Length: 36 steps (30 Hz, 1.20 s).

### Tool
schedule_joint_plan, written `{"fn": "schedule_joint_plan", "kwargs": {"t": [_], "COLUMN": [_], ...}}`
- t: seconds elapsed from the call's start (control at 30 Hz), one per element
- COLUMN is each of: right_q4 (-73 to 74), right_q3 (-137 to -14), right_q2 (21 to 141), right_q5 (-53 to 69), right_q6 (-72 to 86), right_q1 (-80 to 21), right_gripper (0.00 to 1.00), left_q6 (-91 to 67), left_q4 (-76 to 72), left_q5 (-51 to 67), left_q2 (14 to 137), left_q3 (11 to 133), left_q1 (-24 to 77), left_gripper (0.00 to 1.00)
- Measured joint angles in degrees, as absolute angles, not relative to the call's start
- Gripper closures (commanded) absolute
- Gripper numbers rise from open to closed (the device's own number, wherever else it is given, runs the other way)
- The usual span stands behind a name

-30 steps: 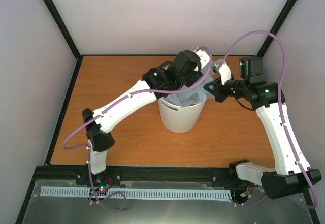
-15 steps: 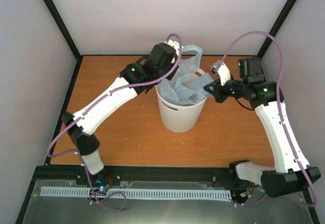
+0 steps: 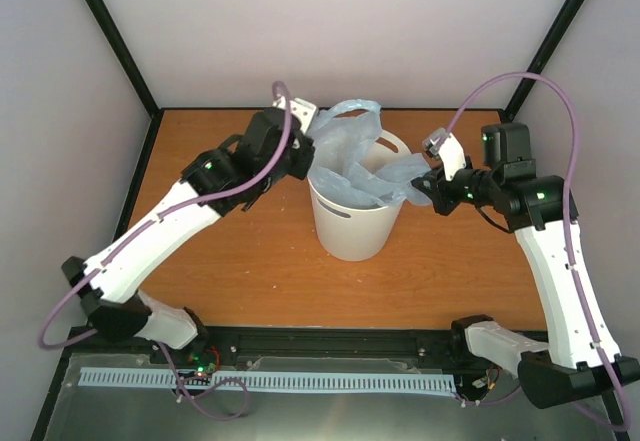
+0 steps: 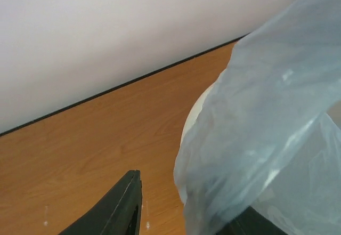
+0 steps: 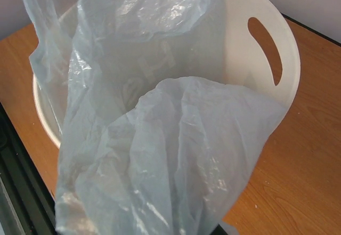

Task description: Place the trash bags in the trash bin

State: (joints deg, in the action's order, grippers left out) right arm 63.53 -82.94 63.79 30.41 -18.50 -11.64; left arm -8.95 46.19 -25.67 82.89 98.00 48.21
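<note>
The off-white trash bin (image 3: 350, 231) stands upright mid-table. The pale-blue trash bag (image 3: 360, 161) lies partly inside it and spills over the rim on both sides. My left gripper (image 3: 303, 156) is just left of the rim. In the left wrist view its jaws stand apart, with one dark finger (image 4: 125, 208) bare and the bag (image 4: 266, 128) draped over the other beside the bin's rim (image 4: 193, 123). My right gripper (image 3: 422, 186) is at the bin's right side, shut on a bunched edge of the bag. In the right wrist view the bag (image 5: 160, 139) hides its fingers; the bin (image 5: 250, 75) lies beyond.
The orange wooden table (image 3: 230, 271) is bounded by white walls with black frame posts at the back corners. Purple cables loop above both arms. A black rail runs along the near edge.
My left arm has pulled back from above the bin to its left side. The bag now stands up and spreads over the left rim. My right gripper shifted slightly right, still holding the bag.
</note>
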Motion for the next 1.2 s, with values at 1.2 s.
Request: {"fn": "schedule_joint_plan", "kwargs": {"t": [1.2], "right_q4": [66.39], "right_q3": [-70.11], "right_q2": [56.38], "right_q5": [25.82], "right_q6": [-18.65], "right_q1": [-11.16], "right_gripper": [0.92], "left_q6": [-14.70], "left_q4": [19.18], "left_q5": [7.44], "left_q2": [55.48], "left_q3": [60.69], "left_q1": [48.16], "left_gripper": [0.95]}}
